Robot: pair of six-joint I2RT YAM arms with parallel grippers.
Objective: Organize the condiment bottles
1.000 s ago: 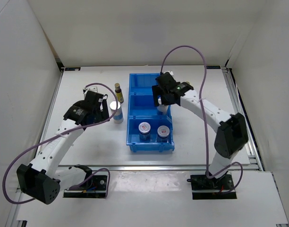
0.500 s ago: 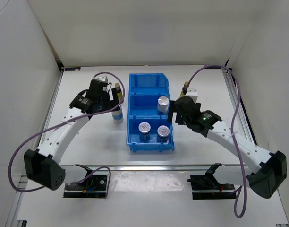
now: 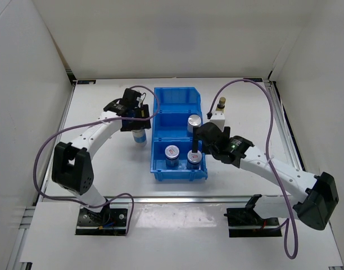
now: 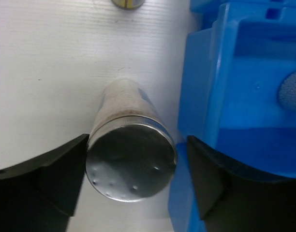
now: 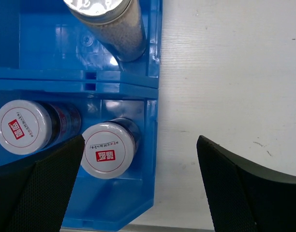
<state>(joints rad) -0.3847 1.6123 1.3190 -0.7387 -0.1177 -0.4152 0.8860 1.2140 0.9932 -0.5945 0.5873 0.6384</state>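
A slim amber bottle [image 4: 127, 4] is cut off in the left wrist view. The silver-topped blue-labelled cylinder [image 4: 130, 162] stands upright — axis vertical — beside the blue plastic bin [image 4: 220, 96], between the parted jaws of the left gripper [image 4: 137, 145]; the right gripper [image 5: 140, 140] gapes empty.

The right gripper [image 5: 140, 164], a second ago hovering over the middle compartment of the blue bin [image 3: 177, 94], has shifted toward the front. It now hangs wide open over the bin's right wall by the front compartment, leaving the binned cylinder [image 3: 194, 122] standing free. The left gripper [image 4: 136, 162] has swung forward to straddle the other cylinder [image 3: 139, 136] on the desk [image 3: 104, 163].
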